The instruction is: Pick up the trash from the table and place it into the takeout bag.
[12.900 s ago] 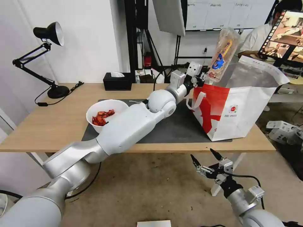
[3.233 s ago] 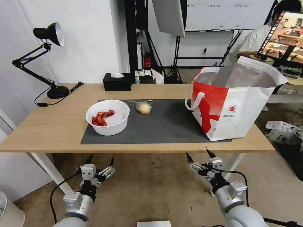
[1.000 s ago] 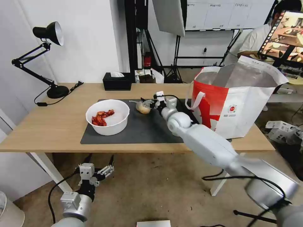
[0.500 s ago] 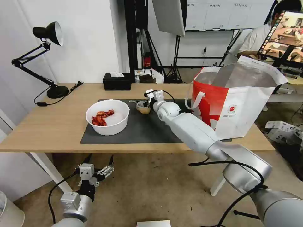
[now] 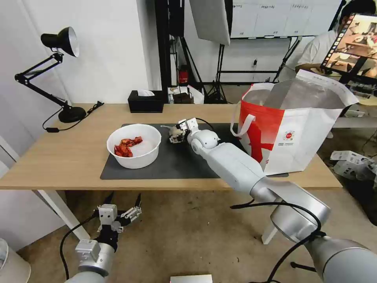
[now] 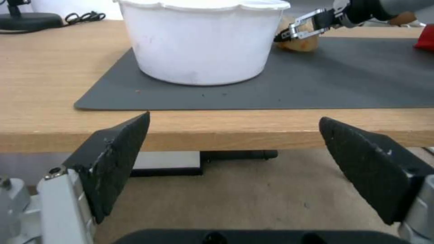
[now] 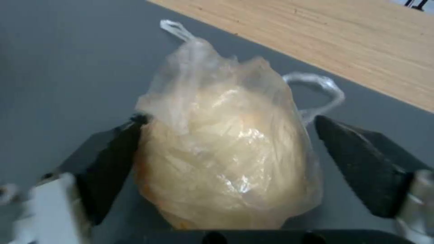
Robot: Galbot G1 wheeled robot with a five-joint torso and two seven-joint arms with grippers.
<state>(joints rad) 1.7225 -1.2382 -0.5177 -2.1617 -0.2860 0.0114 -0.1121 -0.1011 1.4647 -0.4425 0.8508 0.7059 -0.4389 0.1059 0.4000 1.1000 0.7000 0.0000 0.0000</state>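
Now the right gripper (image 5: 175, 135) is reaching out over the long light-wood counter (image 5: 59, 157), down at the small knotted clear bag of beige food (image 7: 221, 156) lying on the large dark grey mat (image 5: 196, 161). In the right wrist view its black fingers (image 7: 113, 162) are standing spread on either side of the bag; one is touching the plastic, the other is sitting just clear of it, so the bag is not clamped. The white round bowl with red shellfish scraps (image 5: 134, 146) is sitting on the mat, near the bag. The large boxy white takeout bag with a red swoosh panel (image 5: 290, 133) is standing open at the mat's far right end. The left gripper (image 5: 118, 215) is hanging below the counter's front edge, fingers (image 6: 113, 159) spread wide and holding nothing.
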